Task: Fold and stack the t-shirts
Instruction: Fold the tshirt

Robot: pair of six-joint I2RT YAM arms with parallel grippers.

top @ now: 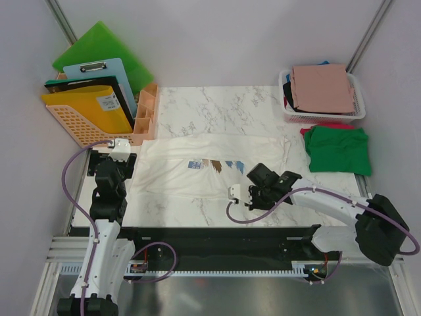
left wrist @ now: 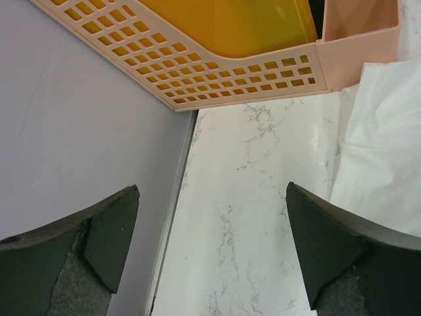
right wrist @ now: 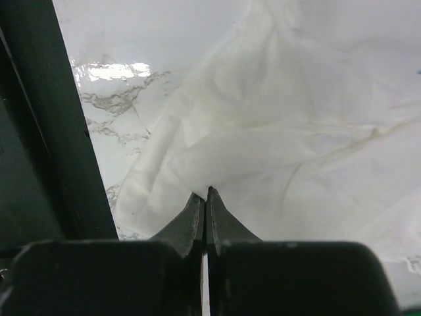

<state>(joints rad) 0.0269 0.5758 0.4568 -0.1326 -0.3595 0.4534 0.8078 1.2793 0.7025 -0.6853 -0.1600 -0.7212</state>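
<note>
Near edge, right side: right tool is closed, fingers pressed together. The right wrist view shows a fold of the cream-white t-shirt pinched at the tips, with cloth creasing up toward the grip. In the top view this tool sits over the shirt's near-right part.

Near edge, left side: left tool is spread wide and holds nothing. It hangs over bare marble table at the left margin. A white corner of the cream-white t-shirt lies just right of its right finger; I cannot tell whether they touch.

Centre: the cream-white t-shirt is laid out flat across the table, long side running left to right, wrinkled at its right end. The blue-and-brown print faces up near its middle.

Right of centre: green t-shirt lies folded, just beside the cream one's right end. A red t-shirt edge peeks out at its far side.

Far right: white mesh basket holds a folded dusty-pink t-shirt on top. Black cloth shows under it at the left, and a sliver of blue cloth at the far rim.

Far left: peach file basket holds a yellow folder, a blue clipboard and green boards, all leaning.
</note>
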